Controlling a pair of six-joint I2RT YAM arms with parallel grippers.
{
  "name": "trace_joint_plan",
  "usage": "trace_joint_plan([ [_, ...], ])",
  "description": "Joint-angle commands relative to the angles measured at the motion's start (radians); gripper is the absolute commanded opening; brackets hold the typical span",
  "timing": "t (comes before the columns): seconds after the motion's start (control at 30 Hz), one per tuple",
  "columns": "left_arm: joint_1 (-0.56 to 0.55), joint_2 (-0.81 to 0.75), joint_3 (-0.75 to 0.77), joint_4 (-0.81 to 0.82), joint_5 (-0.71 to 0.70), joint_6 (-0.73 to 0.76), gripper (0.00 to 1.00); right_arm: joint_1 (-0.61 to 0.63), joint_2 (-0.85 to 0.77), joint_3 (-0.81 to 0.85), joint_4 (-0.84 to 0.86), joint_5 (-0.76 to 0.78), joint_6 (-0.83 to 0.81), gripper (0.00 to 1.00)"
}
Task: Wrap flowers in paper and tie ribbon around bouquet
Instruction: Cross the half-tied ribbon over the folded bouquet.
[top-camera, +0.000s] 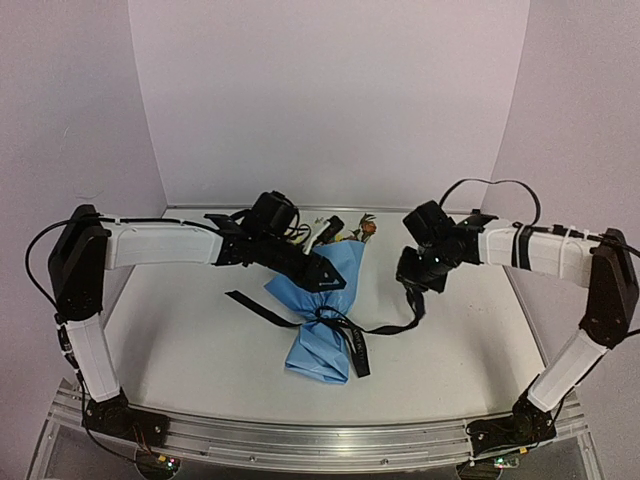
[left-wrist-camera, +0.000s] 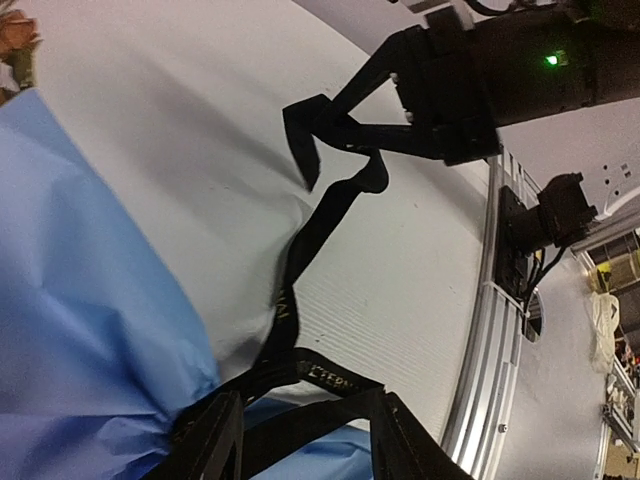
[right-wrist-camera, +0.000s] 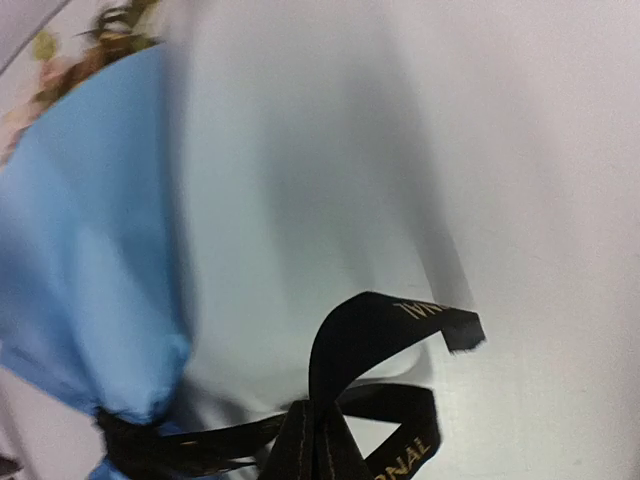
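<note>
The bouquet lies mid-table, its light-blue paper (top-camera: 335, 290) narrowing to a waist bound by the black ribbon (top-camera: 385, 328). The flowers (top-camera: 360, 232) poke out at the far end. My left gripper (top-camera: 325, 275) hovers over the paper. In the left wrist view its fingers (left-wrist-camera: 210, 440) stand apart, so it is open, with a ribbon strand (left-wrist-camera: 300, 250) crossing loosely between them. My right gripper (top-camera: 412, 285) is shut on the ribbon's right tail. In the right wrist view its closed tips (right-wrist-camera: 320, 425) pinch the ribbon (right-wrist-camera: 385, 320), which loops above them.
The ribbon's other tail (top-camera: 255, 305) lies flat to the left of the waist, and a short end (top-camera: 358, 355) rests on the paper's base. An aluminium rail (top-camera: 320, 435) runs along the near table edge. White walls close in the back and sides.
</note>
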Motion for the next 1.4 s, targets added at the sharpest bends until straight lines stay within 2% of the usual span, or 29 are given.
trace_joint_plan([
  [0.0, 0.047, -0.124, -0.058, 0.082, -0.014, 0.023, 0.48, 0.001, 0.125, 0.24, 0.049, -0.362, -0.086, 0.0],
  [0.13, 0.048, -0.191, -0.13, 0.132, -0.101, 0.089, 0.54, 0.003, 0.252, 0.41, 0.205, -0.654, 0.033, 0.0],
  [0.23, 0.047, -0.25, -0.244, 0.267, -0.162, 0.154, 0.54, 0.005, 0.312, 0.458, 0.355, -0.795, 0.112, 0.0],
  [0.43, 0.051, -0.331, -0.434, 0.562, -0.243, 0.336, 0.53, 0.009, 0.348, 0.524, 0.391, -0.994, 0.126, 0.0],
  [0.57, 0.066, -0.317, -0.427, 0.549, -0.271, 0.43, 0.46, 0.009, 0.339, 0.508, 0.397, -1.04, 0.112, 0.0],
  [0.73, 0.073, -0.333, -0.504, 0.668, -0.307, 0.54, 0.45, 0.011, 0.339, 0.501, 0.395, -1.095, 0.099, 0.0],
  [1.23, 0.094, -0.238, -0.403, 0.651, -0.239, 0.61, 0.45, 0.018, 0.338, 0.496, 0.291, -1.148, 0.014, 0.0],
  [1.37, 0.095, -0.22, -0.372, 0.657, -0.213, 0.602, 0.4, 0.02, 0.336, 0.498, 0.227, -1.134, -0.034, 0.0],
])
